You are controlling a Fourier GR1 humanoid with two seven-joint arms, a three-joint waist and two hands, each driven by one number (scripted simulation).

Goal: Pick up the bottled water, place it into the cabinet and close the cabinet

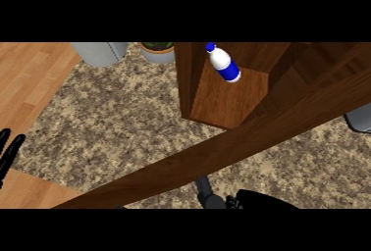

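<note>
I see the bottle [223, 62] sitting inside the open cabinet [225, 100], whose door [217, 157] swings out across the speckled surface [123, 122], the left robot hand [9, 147] resting at the left edge with fingers straight, the right robot hand [253, 199] by the door's lower edge, its grip I cannot tell

- We see the bottled water [223, 62] at about 12 o'clock: white, with a blue cap and a blue label band. It lies tilted inside the cabinet, cap towards 11 o'clock.
- We see the dark wood cabinet [225, 105] at about 1 o'clock, open, its door [217, 157] slanting from 8 o'clock to 3 o'clock.
</note>
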